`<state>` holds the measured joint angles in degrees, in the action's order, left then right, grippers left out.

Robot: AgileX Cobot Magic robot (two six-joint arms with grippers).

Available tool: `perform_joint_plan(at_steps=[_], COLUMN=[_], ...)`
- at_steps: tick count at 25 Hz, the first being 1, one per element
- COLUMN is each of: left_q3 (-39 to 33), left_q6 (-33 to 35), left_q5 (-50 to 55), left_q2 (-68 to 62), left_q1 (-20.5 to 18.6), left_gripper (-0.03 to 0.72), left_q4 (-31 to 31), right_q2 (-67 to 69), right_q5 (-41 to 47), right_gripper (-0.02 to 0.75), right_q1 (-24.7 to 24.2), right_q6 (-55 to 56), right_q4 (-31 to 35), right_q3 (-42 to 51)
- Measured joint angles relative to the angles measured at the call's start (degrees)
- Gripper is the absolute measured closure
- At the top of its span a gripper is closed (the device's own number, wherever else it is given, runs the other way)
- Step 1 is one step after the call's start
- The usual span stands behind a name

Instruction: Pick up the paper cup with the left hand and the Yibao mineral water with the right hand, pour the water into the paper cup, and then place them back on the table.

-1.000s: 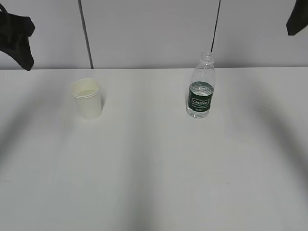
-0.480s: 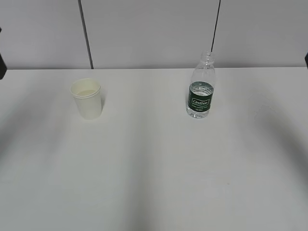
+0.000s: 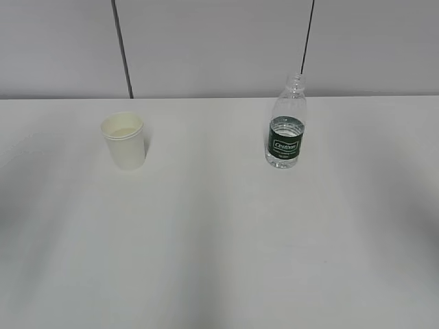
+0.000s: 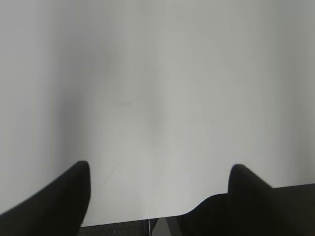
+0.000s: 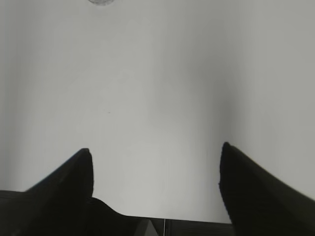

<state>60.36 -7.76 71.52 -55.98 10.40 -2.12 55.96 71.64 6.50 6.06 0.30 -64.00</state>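
Observation:
The white paper cup (image 3: 124, 140) stands upright on the white table (image 3: 219, 240) at the left, with some liquid showing inside. The Yibao mineral water (image 3: 286, 130), a clear capless bottle with a dark green label, stands upright to its right, water up to about the label's top. Neither arm appears in the exterior view. In the left wrist view my left gripper (image 4: 160, 169) is open over bare table near its front edge, nothing between the fingers. My right gripper (image 5: 156, 153) is likewise open over bare table; the bottle's base (image 5: 101, 2) peeks in at the top edge.
A grey panelled wall (image 3: 219, 48) with two dark vertical seams rises behind the table's far edge. Soft shadows lie across the tabletop at both sides. The table's near edge (image 4: 123, 222) shows just under both grippers in the wrist views.
Both arms, seen as dark shapes in the upper corners of the exterior view a second ago, have drawn out of that view. Cup and bottle have not moved.

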Motion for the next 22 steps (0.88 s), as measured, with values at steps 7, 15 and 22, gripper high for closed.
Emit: perform_joint_plan(at_steps=[7,15,22], left_q3=[-6.98,-14.72,-19.57], left_q6=[0.0,0.0,0.0], left_q5=[0.3,1.02,1.35], left_q2=[13.56,29.71,42.21], left_q1=[0.0,0.0,0.0], left_gripper=[0.169,0.189,0.192], left_q4=[0.0,0.0,0.0], right_q2=[-10.59,-24.78,-36.07], right_q5=[0.0,0.31,0.63], right_gripper=[0.153,0.153,0.153], right_q1=[0.0,0.0,0.0], right_q6=[-0.02,-0.28,-2.41], right_q4=[0.0,-2.85,-3.2], right_q3=[7.62,16.57,23.9])
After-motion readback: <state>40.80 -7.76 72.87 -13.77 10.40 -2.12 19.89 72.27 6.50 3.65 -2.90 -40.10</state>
